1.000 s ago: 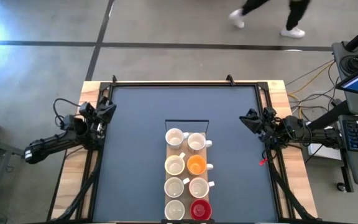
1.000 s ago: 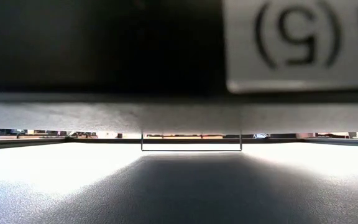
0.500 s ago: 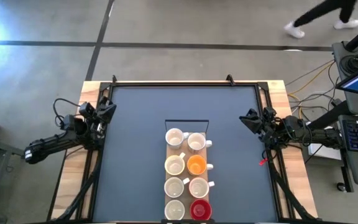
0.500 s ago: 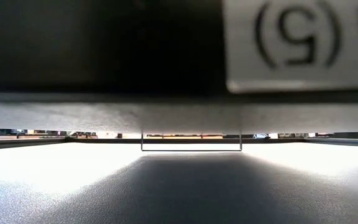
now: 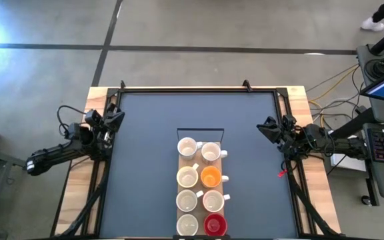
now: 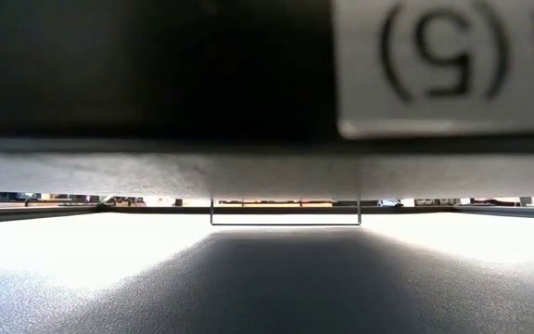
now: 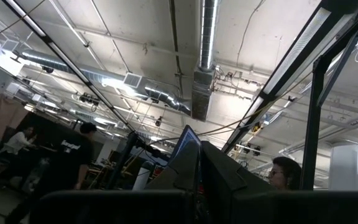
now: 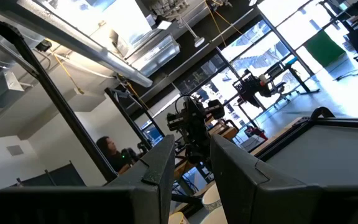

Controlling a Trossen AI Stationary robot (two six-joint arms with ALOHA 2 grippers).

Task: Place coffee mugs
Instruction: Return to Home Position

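Observation:
In the high view, eight coffee mugs stand upright in two columns on a wooden board [image 5: 200, 189] at the table's near middle. They are white ones [image 5: 187, 147] [image 5: 210, 153] [image 5: 187, 177] [image 5: 187, 200] [image 5: 213, 200] [image 5: 187, 224], an orange one [image 5: 211, 177] and a red one [image 5: 215, 225]. My left gripper [image 5: 117, 116] waits at the table's left edge, shut and touching nothing. My right gripper [image 5: 267, 126] waits at the right edge, its fingers a narrow gap apart [image 8: 191, 163], holding nothing. In the low view the mugs are hidden.
A thin dark wire frame [image 5: 201, 131] stands on the dark mat [image 5: 152, 153] just beyond the board's far end and shows in the low view [image 6: 286, 224]. A dark block with a white label [image 6: 443, 65] fills the upper low view. People show in the room [image 7: 73, 162].
Both arms and all the mugs have kept still. A person walking on the floor beyond the table's far edge has moved off toward the right, almost out of the high view.

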